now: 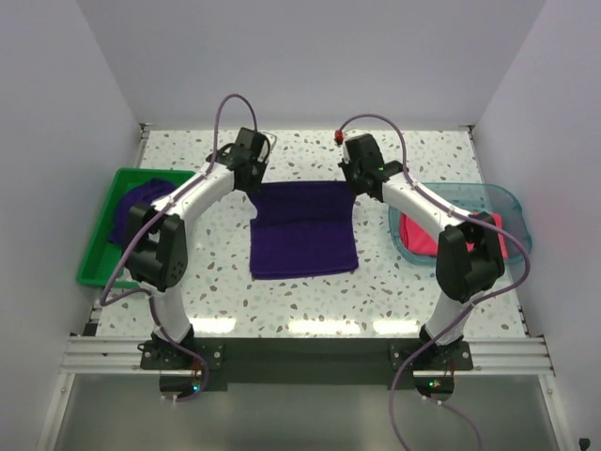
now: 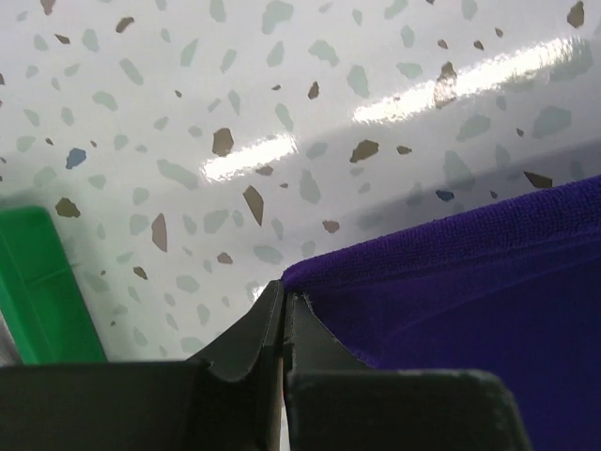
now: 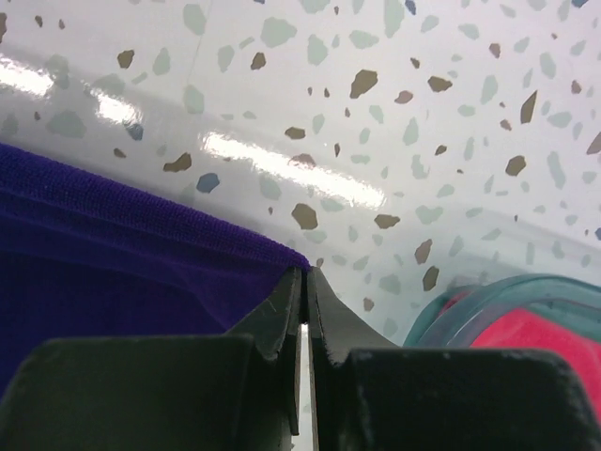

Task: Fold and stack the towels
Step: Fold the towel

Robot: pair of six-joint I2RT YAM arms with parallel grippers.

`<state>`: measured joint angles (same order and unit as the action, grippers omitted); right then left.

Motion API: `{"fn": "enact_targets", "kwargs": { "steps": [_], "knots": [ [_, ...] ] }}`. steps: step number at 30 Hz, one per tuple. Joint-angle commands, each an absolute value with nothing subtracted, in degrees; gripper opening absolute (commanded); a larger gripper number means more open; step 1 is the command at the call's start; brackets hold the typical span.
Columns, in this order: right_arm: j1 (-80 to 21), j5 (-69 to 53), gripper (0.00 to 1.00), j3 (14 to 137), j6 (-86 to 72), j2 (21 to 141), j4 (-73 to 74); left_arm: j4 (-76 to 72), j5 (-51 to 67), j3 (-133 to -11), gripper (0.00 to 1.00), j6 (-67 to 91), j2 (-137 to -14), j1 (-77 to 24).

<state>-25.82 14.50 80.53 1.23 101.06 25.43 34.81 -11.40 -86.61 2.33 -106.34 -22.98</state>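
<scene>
A dark purple towel [image 1: 302, 230] lies in the middle of the table, its far edge lifted. My left gripper [image 1: 252, 172] is shut on the towel's far left corner [image 2: 305, 272], its jaws [image 2: 284, 293] pressed together on the cloth. My right gripper [image 1: 353, 173] is shut on the far right corner [image 3: 282, 252], its jaws [image 3: 306, 279] closed on it. A second dark purple towel [image 1: 139, 209] lies in the green bin. A hot pink towel [image 1: 427, 237] lies in the teal tray and shows in the right wrist view [image 3: 535, 338]. No pale towel is in view.
The green plastic bin [image 1: 99, 254] stands at the table's left edge, also in the left wrist view [image 2: 47, 291]. The translucent teal tray [image 1: 498, 199] stands at the right, near my right arm. White walls enclose the table on three sides.
</scene>
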Motion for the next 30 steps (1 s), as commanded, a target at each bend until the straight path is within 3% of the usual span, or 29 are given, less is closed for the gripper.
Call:
{"fn": "enact_targets", "kwargs": {
  "steps": [1, 11, 21, 30],
  "knots": [
    [-25.4, 19.77, 0.0, 84.98, 5.53, 102.3, 21.36, 32.17, -14.07, -90.87, 0.02, 1.23, -107.05, -20.57],
    [-25.4, 19.95, 0.0, 86.31, 7.47, 102.84, 21.18, 33.66, -10.38, -93.96, 0.04, -1.58, -108.11, -18.11],
    [-25.4, 12.66, 0.0, 76.92, 1.77, 96.34, 29.17, 39.02, -3.87, -78.76, 0.05, 3.95, -97.66, -18.54],
    [-25.49, 6.51, 0.0, 67.6, -7.28, 91.94, 34.28, 38.58, 10.01, -64.61, 0.05, 6.33, -92.46, -18.72]
  ]
}}
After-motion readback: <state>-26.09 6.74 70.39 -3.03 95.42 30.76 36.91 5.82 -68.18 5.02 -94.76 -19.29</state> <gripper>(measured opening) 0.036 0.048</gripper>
